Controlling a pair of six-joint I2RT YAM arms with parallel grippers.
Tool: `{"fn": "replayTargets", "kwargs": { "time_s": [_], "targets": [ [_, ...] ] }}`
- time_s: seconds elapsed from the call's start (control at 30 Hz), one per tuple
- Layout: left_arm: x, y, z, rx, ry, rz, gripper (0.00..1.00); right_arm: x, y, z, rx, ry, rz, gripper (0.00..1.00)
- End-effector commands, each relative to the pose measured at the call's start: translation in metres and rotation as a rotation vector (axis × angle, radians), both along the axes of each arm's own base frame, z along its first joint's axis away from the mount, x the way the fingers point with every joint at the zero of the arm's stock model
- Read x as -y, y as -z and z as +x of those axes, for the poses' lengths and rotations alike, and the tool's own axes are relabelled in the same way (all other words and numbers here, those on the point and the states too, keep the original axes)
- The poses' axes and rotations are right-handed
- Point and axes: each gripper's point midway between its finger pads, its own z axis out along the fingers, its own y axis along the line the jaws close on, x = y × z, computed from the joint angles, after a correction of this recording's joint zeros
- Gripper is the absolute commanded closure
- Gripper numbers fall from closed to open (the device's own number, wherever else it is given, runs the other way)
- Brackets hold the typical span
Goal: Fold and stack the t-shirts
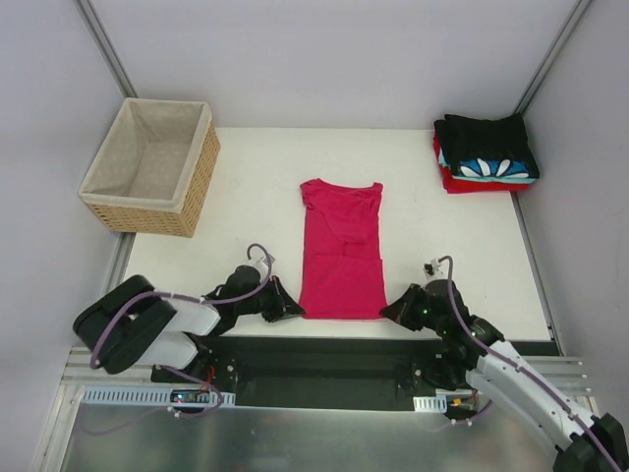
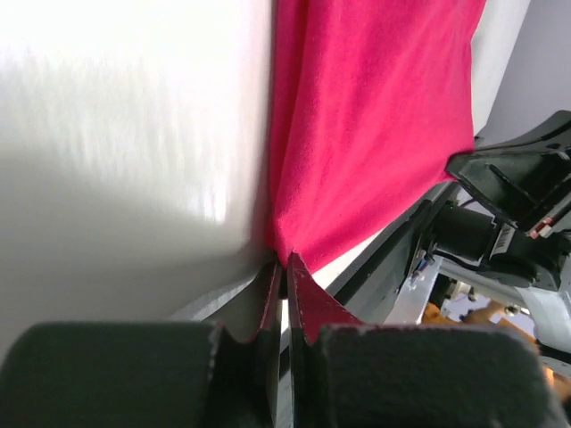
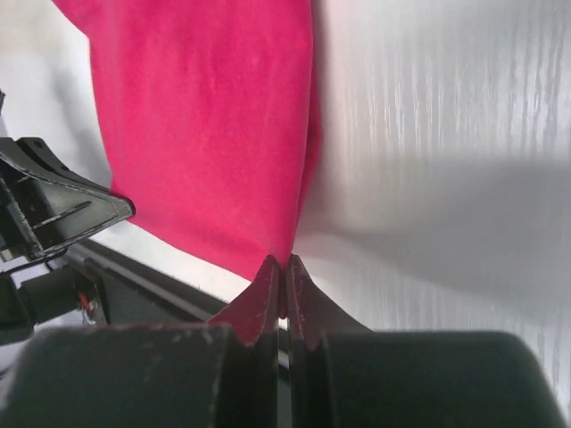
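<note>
The crimson-pink short-sleeved tee (image 1: 341, 258) lies flat in the middle of the white surface (image 1: 256, 192), its sides folded in. The left gripper (image 1: 291, 313) and right gripper (image 1: 389, 313) are each pinched tight on a near hem corner. The next move, I judge, is to lift both corners evenly and carry the hem to the collar. The stack of folded black, blue-white and red shirts (image 1: 486, 152) and the woven wicker basket (image 1: 200, 182) stand well apart from that path.

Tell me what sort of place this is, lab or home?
Probably a robot lab test cell, not a home: plain grey wall panels on metal posts box in a white table, and a left arm and right arm are mounted at its near edge.
</note>
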Motion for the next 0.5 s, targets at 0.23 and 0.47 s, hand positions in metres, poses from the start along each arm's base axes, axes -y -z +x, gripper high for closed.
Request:
{"fn": "replayTargets", "kwargs": {
  "time_s": [0.23,0.47],
  "targets": [
    [-0.043,0.002,-0.020,0.023,-0.106,0.168,1.00,0.027,0.026,-0.035,-0.120,0.010,-0.149,0.99],
    [-0.042,-0.007,-0.017,0.052,-0.111,0.161,1.00,0.027,0.000,-0.017,-0.028,0.004,-0.203,0.99]
  ]
}}
